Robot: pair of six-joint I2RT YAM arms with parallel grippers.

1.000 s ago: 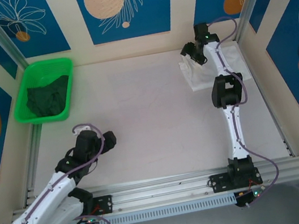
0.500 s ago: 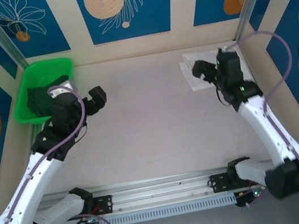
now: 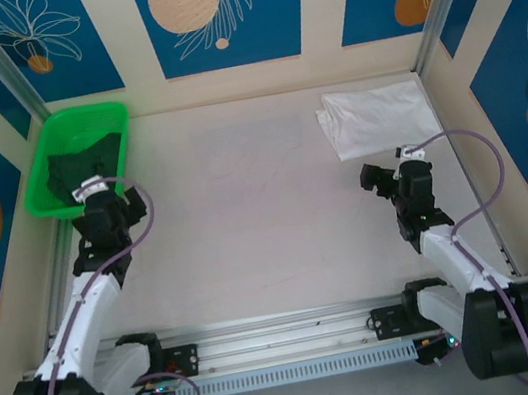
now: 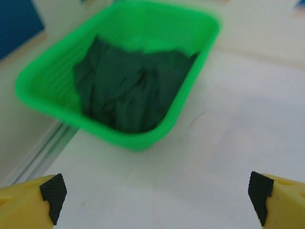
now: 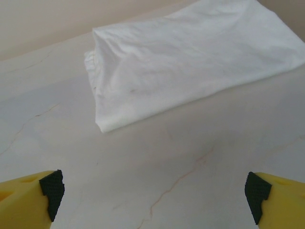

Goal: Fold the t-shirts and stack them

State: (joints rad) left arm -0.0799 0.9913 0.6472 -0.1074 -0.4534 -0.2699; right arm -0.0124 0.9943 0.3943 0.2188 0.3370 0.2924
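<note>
1. lying folded flat at the upper right of the overhead view, the white t-shirt [image 3: 377,118] rests on the table [image 3: 246,211], its edges roughly squared.
2. the dark green t-shirt [image 3: 86,164] sits crumpled inside the bright green tray [image 3: 45,189] at the upper left.
3. the left gripper [image 3: 93,196] hovers just below the tray, facing it. in its wrist view the fingertips [image 4: 52,191] sit in opposite lower corners, so the jaws are wide apart with bare table between them.
4. the right gripper [image 3: 375,179] hangs below the white t-shirt, clear of the cloth. its jaws are spread just as wide, over bare table.
</note>
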